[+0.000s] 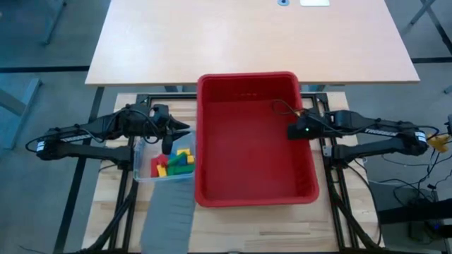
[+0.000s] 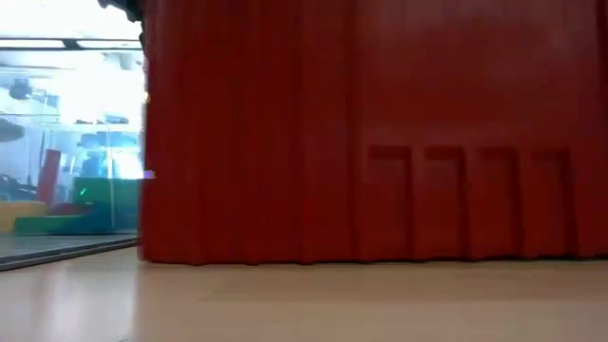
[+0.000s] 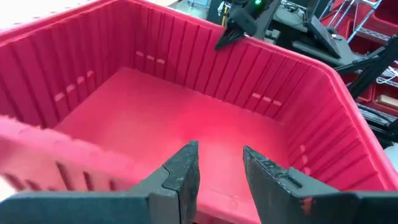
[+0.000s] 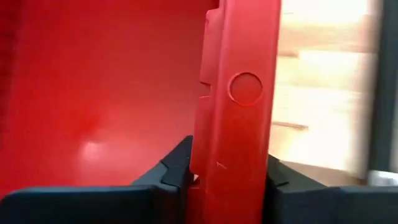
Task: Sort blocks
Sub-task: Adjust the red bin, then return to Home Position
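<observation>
Straddling the red bin's wall [image 4: 239, 124], my right gripper [image 4: 227, 177] has one finger on each side, clamped on it at the bin's right rim. White lettering on that arm is too small to read from above. My left gripper [image 3: 219, 171], jaws slightly apart and holding nothing, points over the bin's left rim, just beside the clear tub [image 1: 141, 168] holding the blocks [image 1: 173, 162]. Only the high view shows them clearly; the low view is mostly bin wall and tabletop [image 2: 285, 304].
</observation>
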Available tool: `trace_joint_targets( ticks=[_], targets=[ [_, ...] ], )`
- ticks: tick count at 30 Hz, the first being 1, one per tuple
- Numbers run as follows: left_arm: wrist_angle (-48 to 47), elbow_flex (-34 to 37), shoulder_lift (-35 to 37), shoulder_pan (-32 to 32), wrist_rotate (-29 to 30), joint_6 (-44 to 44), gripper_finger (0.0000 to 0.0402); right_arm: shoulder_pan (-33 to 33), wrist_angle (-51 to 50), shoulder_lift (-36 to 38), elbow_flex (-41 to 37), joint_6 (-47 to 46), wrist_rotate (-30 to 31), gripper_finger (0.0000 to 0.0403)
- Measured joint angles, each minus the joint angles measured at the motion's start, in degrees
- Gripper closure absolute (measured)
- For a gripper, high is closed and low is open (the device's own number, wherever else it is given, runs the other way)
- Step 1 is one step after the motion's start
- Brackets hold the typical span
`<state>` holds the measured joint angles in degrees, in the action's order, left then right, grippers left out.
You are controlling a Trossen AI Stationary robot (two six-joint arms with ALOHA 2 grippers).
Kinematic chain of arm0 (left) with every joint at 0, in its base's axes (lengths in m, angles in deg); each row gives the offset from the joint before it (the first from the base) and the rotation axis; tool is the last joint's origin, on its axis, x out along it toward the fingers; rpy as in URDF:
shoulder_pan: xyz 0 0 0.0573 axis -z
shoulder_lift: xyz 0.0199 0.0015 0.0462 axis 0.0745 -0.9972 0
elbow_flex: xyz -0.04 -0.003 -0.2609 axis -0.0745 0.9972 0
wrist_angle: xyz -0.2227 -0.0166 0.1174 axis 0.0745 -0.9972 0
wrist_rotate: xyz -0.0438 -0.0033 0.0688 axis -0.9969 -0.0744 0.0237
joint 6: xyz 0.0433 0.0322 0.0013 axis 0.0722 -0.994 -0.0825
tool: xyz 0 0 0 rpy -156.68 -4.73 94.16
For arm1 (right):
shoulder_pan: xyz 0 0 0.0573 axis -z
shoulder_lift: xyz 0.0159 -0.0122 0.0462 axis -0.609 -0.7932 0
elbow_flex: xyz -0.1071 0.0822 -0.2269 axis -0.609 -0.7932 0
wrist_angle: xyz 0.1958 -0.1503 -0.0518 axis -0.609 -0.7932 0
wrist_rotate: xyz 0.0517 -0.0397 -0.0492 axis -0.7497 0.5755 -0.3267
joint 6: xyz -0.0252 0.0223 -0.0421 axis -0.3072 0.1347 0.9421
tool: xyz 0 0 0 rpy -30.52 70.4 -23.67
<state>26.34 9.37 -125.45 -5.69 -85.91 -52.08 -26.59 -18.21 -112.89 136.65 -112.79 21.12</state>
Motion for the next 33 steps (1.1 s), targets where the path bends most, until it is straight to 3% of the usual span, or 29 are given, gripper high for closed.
trace_joint_targets(
  ticks=[5, 11, 16, 21, 28, 33],
  targets=[
    [-0.52, 0.0, 0.02, 0.01, -0.02, -0.01, 0.0299, 0.28, 5.22, -3.04, -0.1, 1.16, 0.4, 0.0333],
    [-1.08, 0.0, 0.05, 0.0, -0.04, -0.02, 0.0299, 0.32, 3.76, -5.38, 0.31, 2.77, 0.56, 0.0271],
    [-1.61, 0.0, 0.42, -0.02, -0.02, -0.02, 0.0299, 0.17, -0.92, -2.41, 0.28, 2.33, 3.38, 0.0235],
    [-2.63, 0.0, 0.89, -0.02, 0.0, -0.05, 0.0299, 0.21, -0.81, 2.62, 1.2, 5.96, 7.26, 0.0226],
    [-2.82, 0.0, 1.5, -0.02, 0.11, -3.11, 0.0304, 0.21, 6.65, 8.96, 2.08, 25.09, 10.86, 0.0255],
    [-2.79, 0.0, 4.78, -0.02, 0.11, -7.9, 0.0356, 0.22, 15.42, 12.95, 2.08, 38.92, 17.92, 0.0344]
  ],
)
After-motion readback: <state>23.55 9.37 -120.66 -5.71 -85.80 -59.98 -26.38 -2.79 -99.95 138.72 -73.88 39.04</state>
